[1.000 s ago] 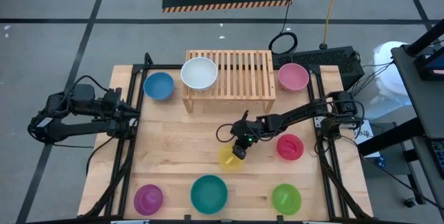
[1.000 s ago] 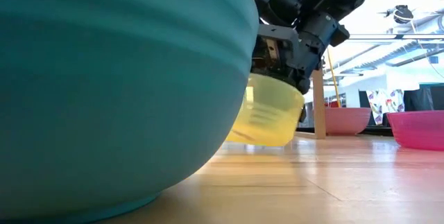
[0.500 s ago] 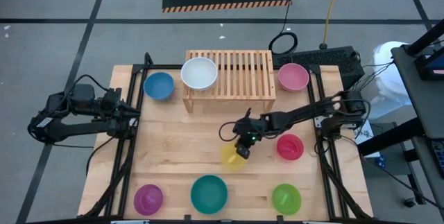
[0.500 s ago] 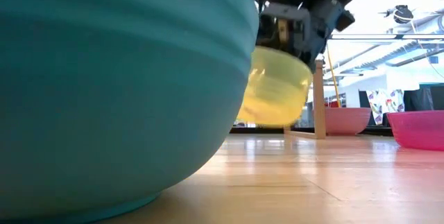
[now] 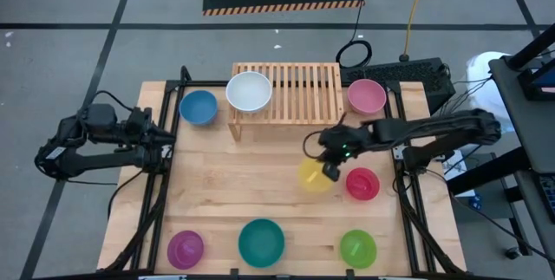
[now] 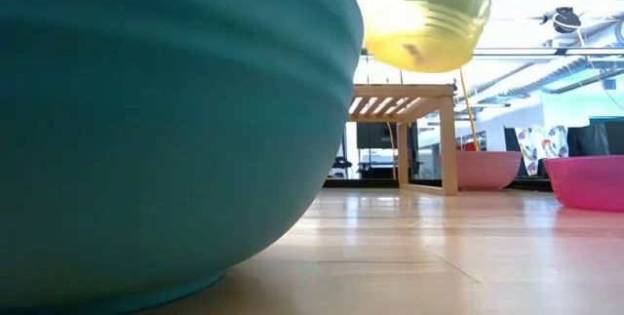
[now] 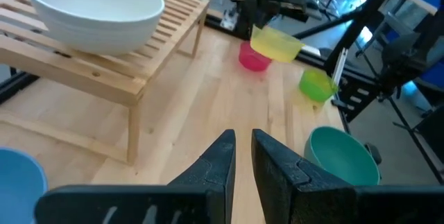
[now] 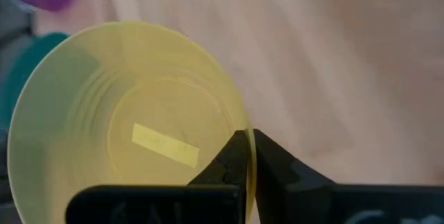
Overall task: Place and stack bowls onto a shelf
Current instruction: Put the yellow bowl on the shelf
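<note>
My right gripper (image 5: 330, 169) is shut on the yellow bowl (image 5: 310, 177), which is up in the air between the shelf (image 5: 299, 98) and the red bowl (image 5: 362, 183). The low view shows the yellow bowl (image 6: 425, 24) well above the table. A white bowl (image 5: 249, 91) stands on the shelf's left end. The blue bowl (image 5: 199, 107) and pink bowl (image 5: 367, 96) stand on the table on either side of the shelf. Purple (image 5: 186, 247), teal (image 5: 261, 241) and green (image 5: 357, 247) bowls stand along the near edge. My left gripper (image 7: 241, 148) waits slightly open at the table's left edge. My right gripper pinches the yellow bowl's rim (image 8: 243, 121) on the side toward the table's right edge, one finger (image 8: 232, 160) inside the bowl and the other outside. The fingers come from above, pointing down. The bowl hangs lifted clear of the table, mouth up and slightly tilted.
The teal bowl (image 6: 166, 120) fills the low view's left side. Black frame rails run along the table's left and right sides. A keyboard and cables lie beyond the far right corner. Bare wood (image 5: 234, 185) lies in the table's middle, in front of the shelf.
My right gripper has risen and moved toward the table's right and far edges, carrying the yellow bowl. The bowl, low over the table and tilted a second ago, now hangs higher than the shelf's top in the low view.
</note>
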You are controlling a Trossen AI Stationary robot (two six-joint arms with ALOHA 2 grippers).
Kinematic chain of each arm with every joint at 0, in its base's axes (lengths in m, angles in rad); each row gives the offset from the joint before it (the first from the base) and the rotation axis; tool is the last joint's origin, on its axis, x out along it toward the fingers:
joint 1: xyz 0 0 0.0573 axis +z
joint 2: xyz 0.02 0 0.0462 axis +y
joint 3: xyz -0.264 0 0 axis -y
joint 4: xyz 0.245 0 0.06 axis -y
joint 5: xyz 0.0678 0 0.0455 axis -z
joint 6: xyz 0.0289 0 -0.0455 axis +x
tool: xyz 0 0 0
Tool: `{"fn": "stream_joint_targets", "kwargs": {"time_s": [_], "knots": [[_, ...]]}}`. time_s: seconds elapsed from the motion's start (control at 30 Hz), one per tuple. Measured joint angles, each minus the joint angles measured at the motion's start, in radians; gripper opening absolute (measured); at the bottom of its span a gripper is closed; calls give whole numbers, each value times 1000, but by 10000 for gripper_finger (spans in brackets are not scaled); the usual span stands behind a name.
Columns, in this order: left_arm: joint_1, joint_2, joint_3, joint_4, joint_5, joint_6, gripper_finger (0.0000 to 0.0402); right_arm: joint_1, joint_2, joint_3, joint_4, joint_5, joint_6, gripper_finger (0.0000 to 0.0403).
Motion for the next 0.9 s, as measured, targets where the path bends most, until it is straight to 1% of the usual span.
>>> {"fn": "stream_joint_targets", "kwargs": {"time_s": [0.1,0.17,0.27,0.37,0.57,0.7,0.77,0.8,0.9], "knots": [[0,0,0,33,-7,-2,53,-28,-22,93,-156,25,-76,0],[0,0,0,51,-14,-5,53,-54,-22,166,-228,38,-137,0],[0,0,0,82,-28,-15,53,-93,-12,273,-308,62,-240,0],[0,0,0,102,-30,-24,53,-145,-11,341,-345,80,-322,0],[0,1,0,142,-33,-31,53,-284,-10,379,-357,68,-448,0],[0,1,0,144,-52,-29,53,-383,6,380,-356,17,-532,0],[0,1,0,144,-61,-31,53,-428,14,380,-343,12,-553,0],[0,1,0,144,-65,-32,53,-451,19,380,-326,0,-565,0],[0,1,0,144,-79,-33,53,-517,45,380,-281,-91,-619,0]]}}
